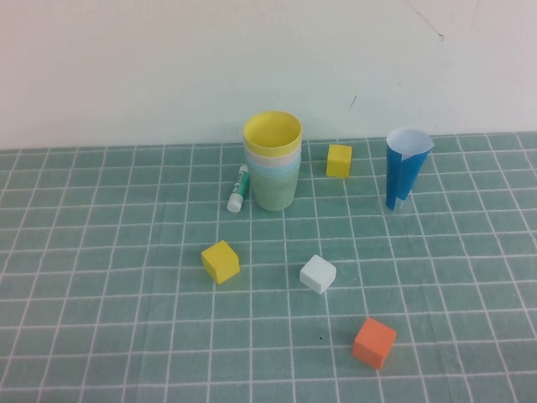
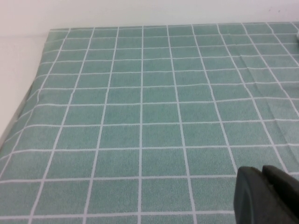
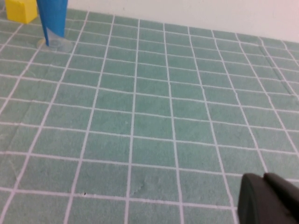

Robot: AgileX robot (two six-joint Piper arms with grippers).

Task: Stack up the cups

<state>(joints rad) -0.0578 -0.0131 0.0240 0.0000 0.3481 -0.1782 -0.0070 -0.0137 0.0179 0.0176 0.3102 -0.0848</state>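
Observation:
The cups stand nested in one upright stack at the back middle of the table in the high view. The yellow cup is on top, a pale pink rim and a light blue rim show under it, and the pale green cup is at the bottom. Neither arm shows in the high view. My left gripper is shut and empty above bare cloth, with no cup in its wrist view. My right gripper is also shut and empty, over bare cloth well away from the stack.
A green and white glue stick lies against the stack's left side. A tall blue cone stands to the right, with a yellow cube between. A yellow cube, a white cube and an orange cube lie in front.

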